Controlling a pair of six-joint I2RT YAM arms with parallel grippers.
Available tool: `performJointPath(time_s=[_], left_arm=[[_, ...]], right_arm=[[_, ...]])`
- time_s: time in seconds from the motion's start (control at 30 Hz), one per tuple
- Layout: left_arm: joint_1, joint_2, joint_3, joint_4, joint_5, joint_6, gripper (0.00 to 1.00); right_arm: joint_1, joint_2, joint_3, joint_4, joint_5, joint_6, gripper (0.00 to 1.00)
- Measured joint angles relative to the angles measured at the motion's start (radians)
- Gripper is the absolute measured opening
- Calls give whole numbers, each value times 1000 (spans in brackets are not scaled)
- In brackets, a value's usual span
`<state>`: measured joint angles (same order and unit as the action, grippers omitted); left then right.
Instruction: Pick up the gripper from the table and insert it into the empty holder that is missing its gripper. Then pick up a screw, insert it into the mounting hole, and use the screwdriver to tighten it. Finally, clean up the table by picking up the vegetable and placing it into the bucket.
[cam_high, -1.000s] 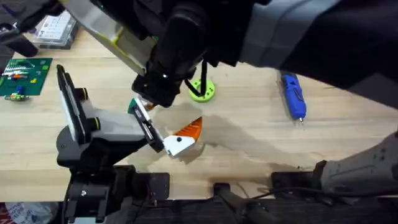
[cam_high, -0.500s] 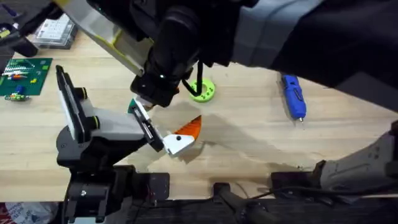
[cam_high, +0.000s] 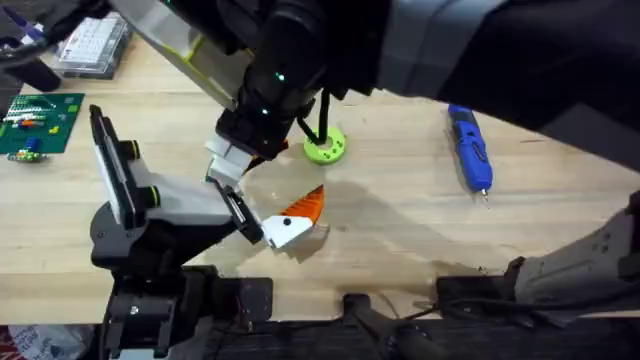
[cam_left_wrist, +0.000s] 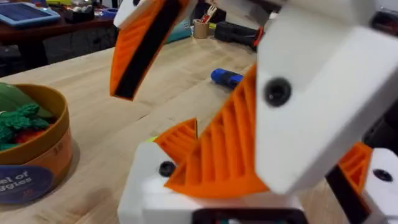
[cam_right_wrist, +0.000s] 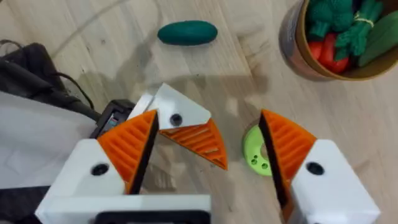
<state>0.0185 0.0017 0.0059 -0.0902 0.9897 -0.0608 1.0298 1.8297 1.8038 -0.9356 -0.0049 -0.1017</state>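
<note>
The white gripper (cam_high: 289, 226) (cam_right_wrist: 186, 127) (cam_left_wrist: 155, 186) with its orange ridged tip sits at the black holder (cam_high: 236, 206) (cam_right_wrist: 115, 114) on the pale grey-and-black wrist (cam_high: 170, 205). My right gripper (cam_high: 232, 160) (cam_right_wrist: 208, 121) hovers open just above it, fingers (cam_right_wrist: 124, 149) straddling the piece without touching. The left gripper (cam_left_wrist: 267, 149) has its fingers wide apart. The blue screwdriver (cam_high: 470, 150) (cam_left_wrist: 227, 78) lies far right on the table (cam_high: 400, 220). The dark green vegetable (cam_right_wrist: 186, 32) lies beyond the holder, left of the bucket (cam_right_wrist: 298, 53) (cam_left_wrist: 37, 168). A screw is out of view.
A lime-green ring (cam_high: 323, 147) (cam_right_wrist: 255, 152) lies just beyond the orange tip. The bucket holds several vegetables. A green circuit board (cam_high: 40, 120) and a clear compartment box (cam_high: 90, 45) sit at the back left. The big dark right arm covers the table's back middle.
My right gripper has drawn back slightly from the holder. The white and orange piece has stayed at the holder, and the pale wrist has not moved.
</note>
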Motion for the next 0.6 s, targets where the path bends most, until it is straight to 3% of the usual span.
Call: performJointPath(time_s=[0.6], left_arm=[[0,0,0,2,0,0,990]], right_arm=[[0,0,0,0,4,0,987]])
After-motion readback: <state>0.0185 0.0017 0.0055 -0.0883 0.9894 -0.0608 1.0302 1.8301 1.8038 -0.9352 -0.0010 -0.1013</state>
